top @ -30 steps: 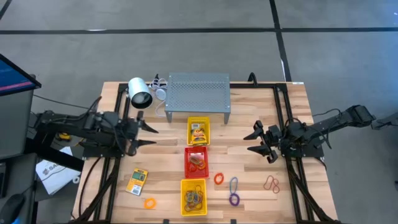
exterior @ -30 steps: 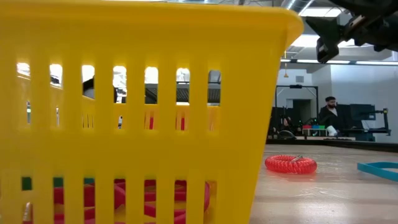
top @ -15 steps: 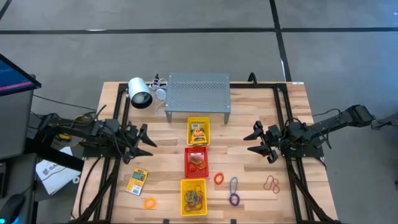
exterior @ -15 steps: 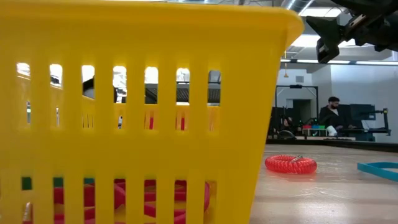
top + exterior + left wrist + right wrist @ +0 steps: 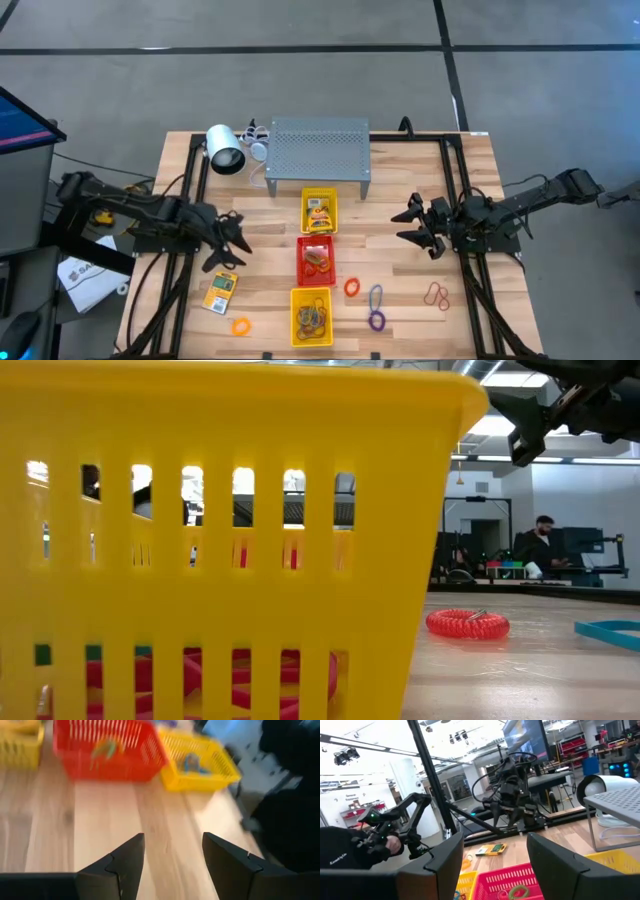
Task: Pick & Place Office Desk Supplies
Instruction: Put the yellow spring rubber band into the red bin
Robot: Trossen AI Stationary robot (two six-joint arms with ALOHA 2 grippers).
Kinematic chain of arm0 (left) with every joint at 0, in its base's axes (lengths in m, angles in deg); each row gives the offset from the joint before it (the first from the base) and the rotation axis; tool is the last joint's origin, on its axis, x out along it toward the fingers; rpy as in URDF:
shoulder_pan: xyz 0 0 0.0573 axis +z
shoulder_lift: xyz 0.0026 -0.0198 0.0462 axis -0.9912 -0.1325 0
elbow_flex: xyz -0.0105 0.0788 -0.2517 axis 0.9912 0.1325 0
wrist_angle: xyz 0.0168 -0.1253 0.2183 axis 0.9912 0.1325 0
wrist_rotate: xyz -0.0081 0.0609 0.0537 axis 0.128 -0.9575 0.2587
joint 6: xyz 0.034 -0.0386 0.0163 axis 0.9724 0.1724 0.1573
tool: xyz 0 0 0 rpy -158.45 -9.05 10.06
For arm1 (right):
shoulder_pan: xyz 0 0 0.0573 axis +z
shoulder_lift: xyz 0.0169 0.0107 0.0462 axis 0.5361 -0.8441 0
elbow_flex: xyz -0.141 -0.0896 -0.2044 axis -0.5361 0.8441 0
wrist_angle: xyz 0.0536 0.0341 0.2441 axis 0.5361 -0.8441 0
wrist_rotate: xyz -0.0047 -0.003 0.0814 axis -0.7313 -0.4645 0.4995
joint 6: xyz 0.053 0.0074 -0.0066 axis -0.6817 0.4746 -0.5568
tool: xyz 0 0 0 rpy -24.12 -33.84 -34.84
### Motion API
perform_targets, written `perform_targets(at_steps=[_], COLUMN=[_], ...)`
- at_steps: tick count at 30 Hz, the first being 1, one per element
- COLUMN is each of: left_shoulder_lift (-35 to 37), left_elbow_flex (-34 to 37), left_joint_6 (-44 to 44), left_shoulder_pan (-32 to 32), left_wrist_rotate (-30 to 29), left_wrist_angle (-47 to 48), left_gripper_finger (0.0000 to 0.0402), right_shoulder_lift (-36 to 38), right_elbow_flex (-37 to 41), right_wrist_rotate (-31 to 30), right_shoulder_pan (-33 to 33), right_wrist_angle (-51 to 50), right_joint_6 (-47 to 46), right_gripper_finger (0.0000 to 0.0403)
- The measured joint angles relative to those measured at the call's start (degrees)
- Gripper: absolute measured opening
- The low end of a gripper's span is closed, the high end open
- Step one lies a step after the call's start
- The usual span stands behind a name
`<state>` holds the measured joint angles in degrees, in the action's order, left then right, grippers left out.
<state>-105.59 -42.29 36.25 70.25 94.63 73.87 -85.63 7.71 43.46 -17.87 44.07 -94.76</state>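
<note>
Left gripper (image 5: pixel 238 246) hangs over bare wood left of the red tray (image 5: pixel 316 260), fingers spread, nothing between them. A card packet (image 5: pixel 220 290) lies flat just below it toward the near edge; an orange ring (image 5: pixel 240 326) lies farther on, close to that edge. Right gripper (image 5: pixel 412 225) waits right of the trays, fingers apart, empty.

Loose on the right side: red ring (image 5: pixel 351 287), purple loops (image 5: pixel 376 306), brown bands (image 5: pixel 436 294). Three trays run in a line down the middle, each already holding items.

Step in hand, by my reading: left arm lining up on the packet. To do it well, turn the fingers across the packet's narrow width, come straight down and pinch at the edges; it lies flat, so a shallow approach would likely push it along.

Room: open board around the packet; the black frame rail (image 5: pixel 178 280) runs close on its outer side. The path to the trays looks clear.
</note>
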Motion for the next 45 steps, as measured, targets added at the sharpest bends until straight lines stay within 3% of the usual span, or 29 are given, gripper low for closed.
perform_targets(at_steps=[3, 13, 23, 30, 39, 45], left_shoulder_lift=[-1.43, -6.87, -17.56, -25.30, -28.23, -31.18], left_elbow_flex=[-2.15, -3.64, -3.64, -3.64, -7.07, -10.49], left_joint_6=[-0.20, -12.61, -6.82, -2.75, -2.68, -2.70], left_shoulder_pan=[0.00, 0.00, -1.39, -9.72, -19.27, -25.16], left_wrist_rotate=[0.29, 12.07, 12.94, 5.77, -6.77, -12.07], left_wrist_angle=[6.08, 6.53, 1.25, -4.04, -2.90, -2.59], left_gripper_finger=[0.0193, 0.0190, 0.0186, 0.0186, 0.0186, 0.0186], right_shoulder_lift=[0.00, -0.02, -0.02, -0.02, -0.02, -0.02], right_elbow_flex=[0.00, 0.00, 0.00, 0.00, 0.00, 0.00], right_wrist_rotate=[-0.34, -1.54, -2.97, -2.97, -2.97, -2.97], right_shoulder_pan=[0.00, 0.00, 0.13, 0.88, 1.18, 1.18], right_wrist_angle=[0.02, 0.24, 0.02, 0.01, 0.00, -0.02], right_joint_6=[-0.02, 0.05, 0.88, 0.65, 0.63, 0.61], right_gripper_finger=[0.0214, 0.0214, 0.0214, 0.0214, 0.0214, 0.0214])
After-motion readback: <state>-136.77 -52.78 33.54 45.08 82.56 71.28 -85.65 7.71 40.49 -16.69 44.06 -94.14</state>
